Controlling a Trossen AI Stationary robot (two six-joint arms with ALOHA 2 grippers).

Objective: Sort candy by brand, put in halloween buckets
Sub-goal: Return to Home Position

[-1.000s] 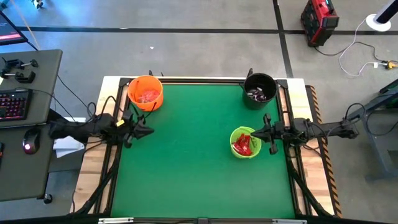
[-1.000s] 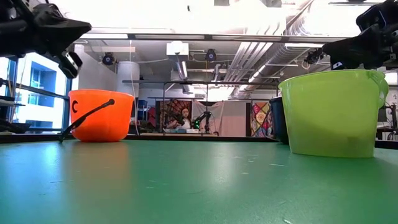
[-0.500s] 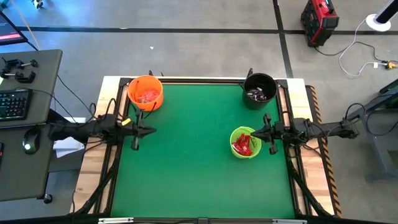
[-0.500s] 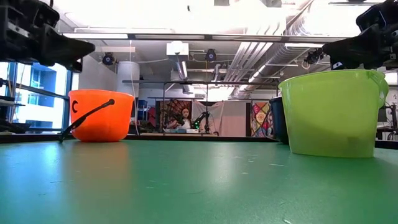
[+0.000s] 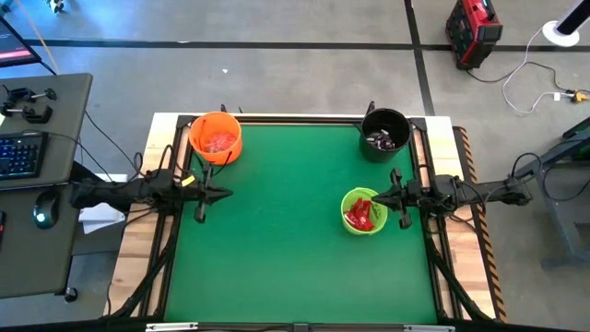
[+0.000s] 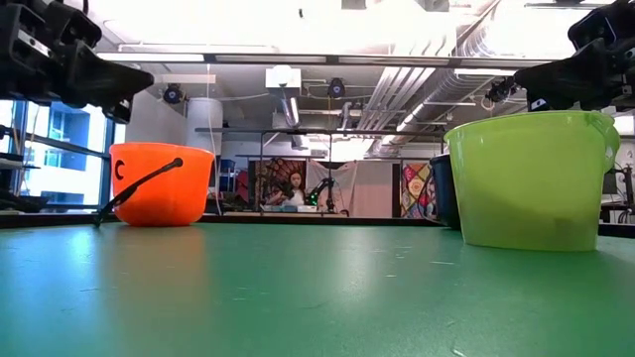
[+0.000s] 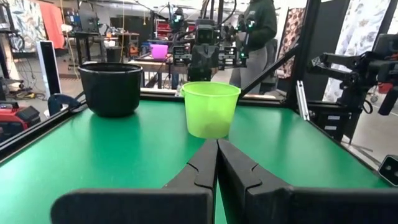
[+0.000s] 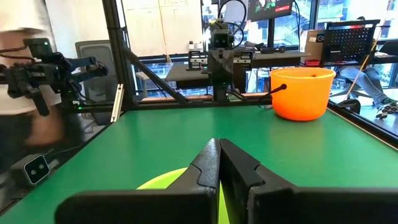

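Red wrapped sweets (image 5: 359, 214) lay in the green bucket (image 5: 345, 201), right under the tip of the right pincer (image 5: 380, 196), which was clenched on nothing. Dark sweets (image 5: 381, 140) sat in the black bucket (image 5: 366, 124), off to that pincer's side. Pale pinkish sweets (image 5: 219, 142) sat in the orange bucket (image 5: 194, 129), near the left pincer (image 5: 221, 194), also clenched and empty. Any writing on the wrappers was too small to read.

A keyboard (image 5: 18, 155) and mouse (image 5: 41, 218) sit on a desk (image 5: 69, 138) beside the green-topped table (image 5: 277, 249); a red box (image 5: 472, 32) stands on the floor.
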